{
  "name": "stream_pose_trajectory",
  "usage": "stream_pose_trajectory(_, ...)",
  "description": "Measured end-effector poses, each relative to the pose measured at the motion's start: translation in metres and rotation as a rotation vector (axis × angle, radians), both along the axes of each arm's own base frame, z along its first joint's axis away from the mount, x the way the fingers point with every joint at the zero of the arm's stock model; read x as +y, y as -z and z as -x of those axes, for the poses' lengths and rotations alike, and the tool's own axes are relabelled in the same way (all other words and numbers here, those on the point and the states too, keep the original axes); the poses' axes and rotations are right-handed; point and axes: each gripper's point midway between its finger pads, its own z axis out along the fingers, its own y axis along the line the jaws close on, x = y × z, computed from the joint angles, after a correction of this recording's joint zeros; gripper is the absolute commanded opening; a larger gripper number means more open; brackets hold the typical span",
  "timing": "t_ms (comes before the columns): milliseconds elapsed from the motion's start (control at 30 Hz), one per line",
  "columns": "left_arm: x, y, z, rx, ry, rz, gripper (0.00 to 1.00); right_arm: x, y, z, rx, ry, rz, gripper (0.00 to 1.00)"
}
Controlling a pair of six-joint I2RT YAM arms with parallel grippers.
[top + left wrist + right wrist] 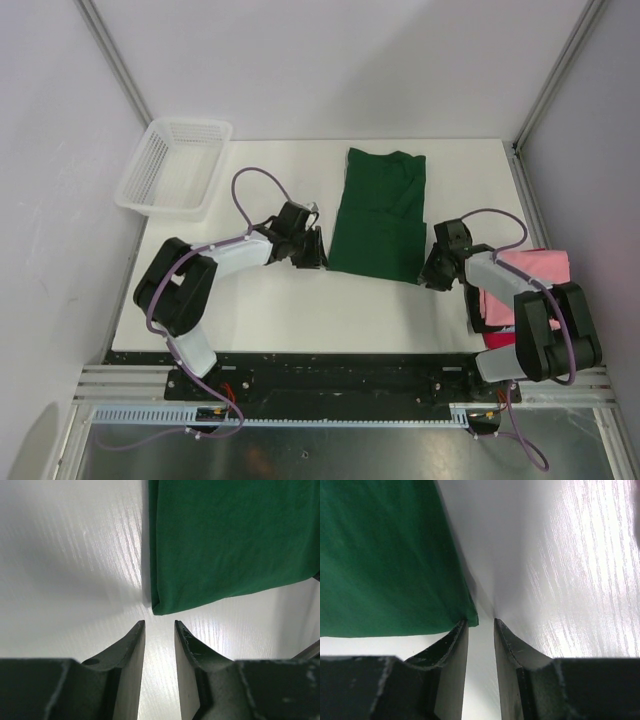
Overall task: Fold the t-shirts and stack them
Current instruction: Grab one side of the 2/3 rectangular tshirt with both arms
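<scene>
The dark green t-shirt [380, 214] lies folded lengthwise in the middle of the white table. My left gripper [312, 250] sits at its near left corner, jaws open with a narrow gap and empty; the corner [165, 607] lies just ahead of the fingertips. My right gripper [430, 272] sits at the near right corner, open and empty; its left fingertip [460, 627] touches the shirt's corner [470, 617]. A folded pink t-shirt [530, 285] lies at the right edge, partly under my right arm, on top of a red/magenta one [497, 340].
A white mesh basket [175, 167] stands at the table's far left corner. Grey walls and metal posts close in the table on the left, right and back. The arm bases sit on a black rail [340, 375] at the near edge.
</scene>
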Motion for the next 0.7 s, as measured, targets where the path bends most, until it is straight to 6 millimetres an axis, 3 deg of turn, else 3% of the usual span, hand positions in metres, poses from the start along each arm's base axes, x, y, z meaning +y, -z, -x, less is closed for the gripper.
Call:
stream_pose_trajectory(300, 0.001, 0.001, 0.001, 0.003, 0.0, -0.002, 0.34, 0.003, -0.016, -0.004, -0.059, 0.012, -0.022, 0.36)
stream_pose_trajectory(700, 0.003, 0.006, 0.005, 0.015, 0.0, -0.01, 0.34, 0.006, 0.0, -0.005, -0.022, 0.008, -0.016, 0.37)
